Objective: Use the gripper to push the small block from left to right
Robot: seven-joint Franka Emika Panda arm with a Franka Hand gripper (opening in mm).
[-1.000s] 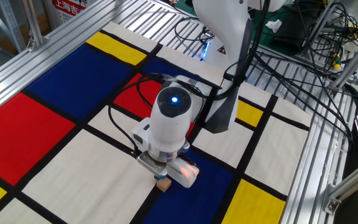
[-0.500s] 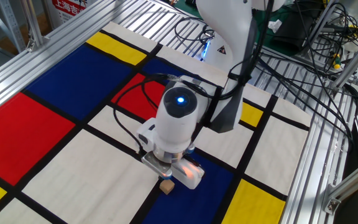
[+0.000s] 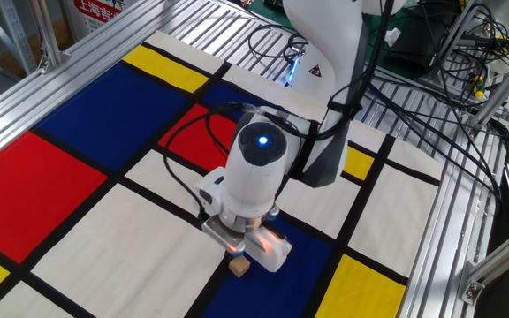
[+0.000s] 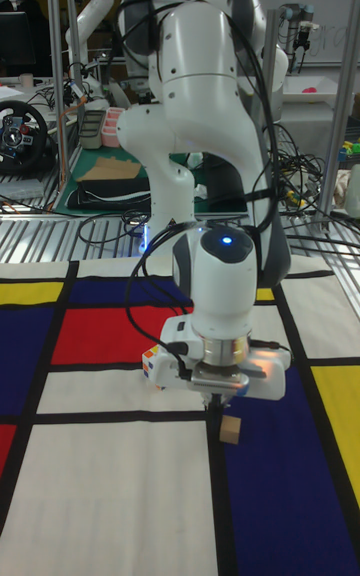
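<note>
Mid-push: the gripper, jaws shut, stood just beside the small block; further rightward travel seemed required.

white glossy arm, black cables, blue light on wrist, dark fingers.

so the small block sits on the desk just in front of the pincer, puzzle cube behind-left of it.
</note>
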